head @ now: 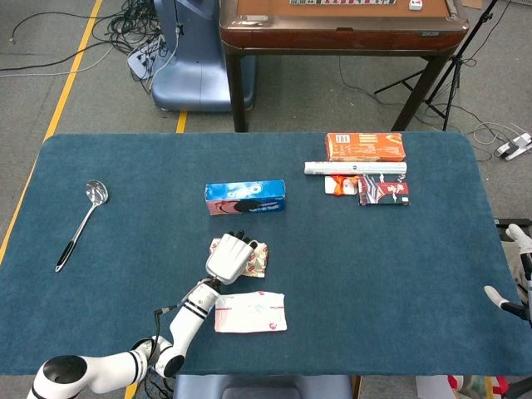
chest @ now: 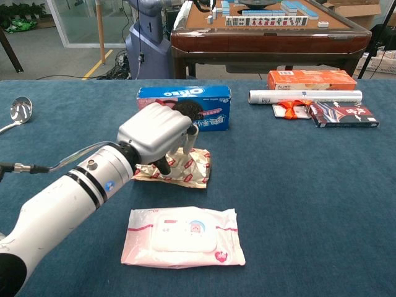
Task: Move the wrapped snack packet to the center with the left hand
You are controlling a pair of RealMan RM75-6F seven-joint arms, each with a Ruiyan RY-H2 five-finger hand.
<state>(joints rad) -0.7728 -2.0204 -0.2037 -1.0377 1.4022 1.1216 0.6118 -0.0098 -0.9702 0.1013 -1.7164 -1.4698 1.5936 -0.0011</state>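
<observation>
Though the left hand (chest: pixel 158 133) covers its far-left part with fingers curled down, whether it grips the snack packet (chest: pixel 185 168) I cannot tell; the packet lies flat just near of the cookie box (chest: pixel 204 106). Crinkly, light and slippery-looking, it is probably best pinched at an edge.

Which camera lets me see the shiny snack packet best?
The chest view: the snack packet looks big and close there, its crinkly wrapper showing beside the left hand. The head view shows the packet small from above, mostly hidden behind the hand.
</observation>
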